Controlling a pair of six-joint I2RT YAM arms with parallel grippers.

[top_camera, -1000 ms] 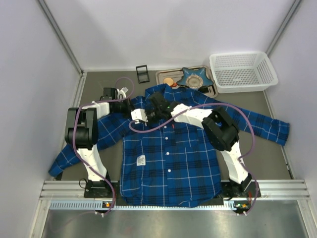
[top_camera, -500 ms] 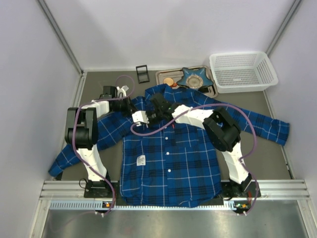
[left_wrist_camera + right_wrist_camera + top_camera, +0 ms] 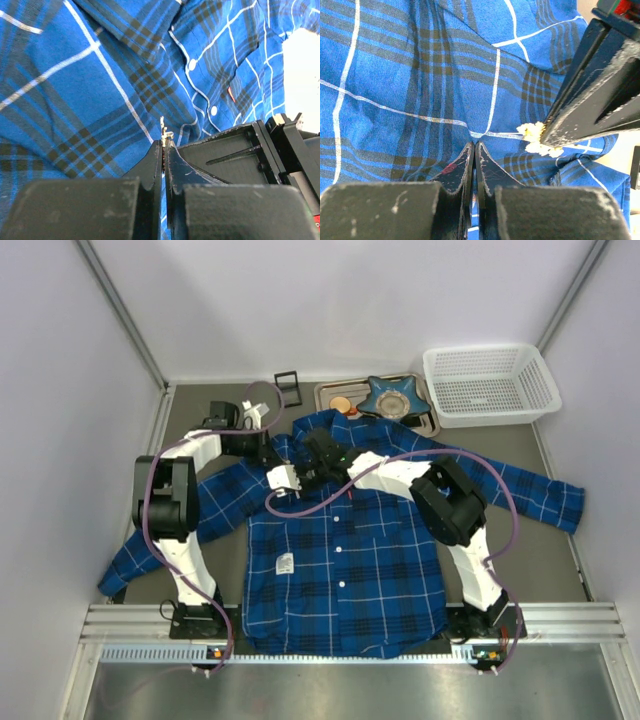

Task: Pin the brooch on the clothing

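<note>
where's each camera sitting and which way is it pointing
Top external: above and behind the bases, facing down at the shirt; both arms show whole.
Left wrist: on the left arm, looking along the left gripper, shut on the brooch, toward the shirt's buttons.
Right wrist: on the right arm, looking past the right gripper, shut on the shirt.
Shared: each wrist view catches the other gripper; both show the brooch.
</note>
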